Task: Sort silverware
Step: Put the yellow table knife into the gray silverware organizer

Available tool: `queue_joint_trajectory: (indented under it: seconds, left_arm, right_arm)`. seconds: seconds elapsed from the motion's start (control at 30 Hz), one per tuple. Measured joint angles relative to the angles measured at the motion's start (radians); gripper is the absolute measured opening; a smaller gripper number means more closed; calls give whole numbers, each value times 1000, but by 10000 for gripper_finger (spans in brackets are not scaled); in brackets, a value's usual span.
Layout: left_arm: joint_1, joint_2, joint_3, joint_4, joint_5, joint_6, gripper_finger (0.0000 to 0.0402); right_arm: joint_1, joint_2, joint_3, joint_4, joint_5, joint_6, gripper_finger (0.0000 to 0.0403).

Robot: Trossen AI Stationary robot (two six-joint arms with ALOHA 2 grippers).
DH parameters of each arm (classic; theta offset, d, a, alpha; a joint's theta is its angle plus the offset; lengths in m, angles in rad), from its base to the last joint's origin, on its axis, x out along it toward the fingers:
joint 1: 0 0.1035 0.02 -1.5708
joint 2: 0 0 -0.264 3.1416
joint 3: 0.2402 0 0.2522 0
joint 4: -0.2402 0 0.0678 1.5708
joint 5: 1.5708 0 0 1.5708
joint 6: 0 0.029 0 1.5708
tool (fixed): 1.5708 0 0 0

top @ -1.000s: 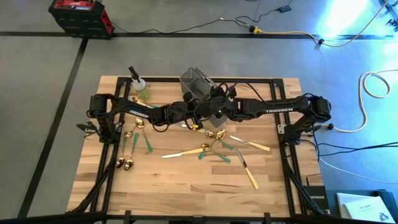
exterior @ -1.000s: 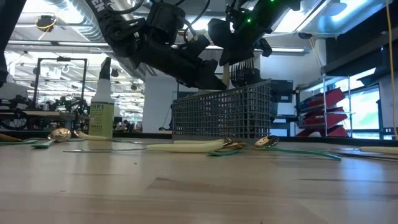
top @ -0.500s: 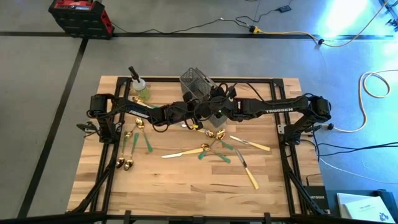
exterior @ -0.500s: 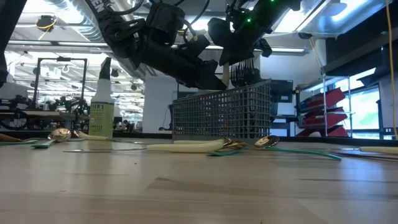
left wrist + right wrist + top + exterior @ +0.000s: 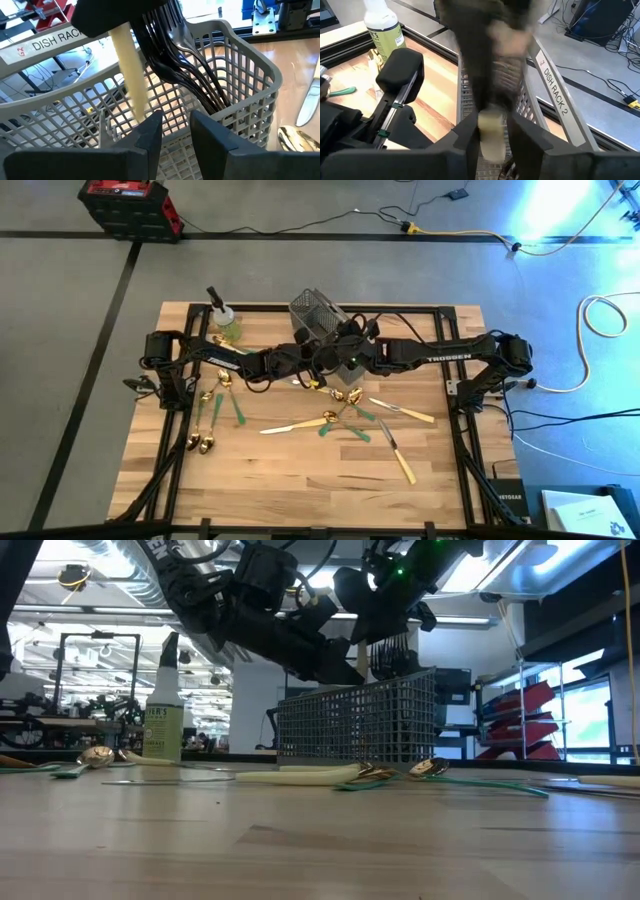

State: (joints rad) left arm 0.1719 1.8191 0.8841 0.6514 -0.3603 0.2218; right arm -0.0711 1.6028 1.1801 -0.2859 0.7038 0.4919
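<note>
Little moved since earlier frame; right jaws eased slightly. Cream-handled piece between right gripper (image 5: 492,137) fingers, above caddy (image 5: 318,315), frame upper centre. I'd release only once tip sits inside. Left gripper (image 5: 175,131) jaws slightly apart, empty, beside caddy wall.

1. In the low view, the right hand (image 5: 375,638) above the wire caddy (image 5: 357,725) has shifted very slightly sideways. Its dark casing now sits a touch differently against the bright ceiling lights.
2. The cream-handled piece (image 5: 363,662) hanging below that hand has shifted with it, just as slightly, over the caddy's rim.
3. The shift is too small to make out in the high view.
</note>
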Motion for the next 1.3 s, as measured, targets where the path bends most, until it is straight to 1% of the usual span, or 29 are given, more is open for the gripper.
queue_joint_trajectory:
  seconds: [0.13, 0.23, 0.63, 0.73, 0.83, 0.93, 1.13, 1.23, 1.3]
  left_arm:
    - [1, 0, 0, 0, -20, 21, 86]
    - [10, 0, 0, 0, -19, 19, 86]
    - [20, -1, 0, -1, -25, 1, 86]
    - [17, -28, -13, -8, -22, -58, 86]
    - [18, -74, -15, -53, -27, -76, 86]
    - [15, -141, -16, -91, -38, -61, 86]
    - [0, -286, -14, -222, -18, -62, 86]
    - [-26, -386, -13, -298, -16, -31, 86]
    - [-54, -467, -13, -391, -10, 1, 86]
  right_arm:
    - [0, 0, 0, -1, -1, 0, 124]
    - [0, 0, 0, -1, -1, 0, 137]
    - [0, 0, -1, -1, 0, 0, 140]
    - [6, 1, -1, 17, -18, 1, 140]
    - [28, -6, 0, 31, -16, -29, 140]
    - [48, -10, 26, -3, -5, -46, 140]
    - [89, -14, 100, -91, 77, -52, 140]
    - [116, -13, 125, -101, 127, -80, 140]
    - [136, -14, 150, -105, 149, -105, 140]
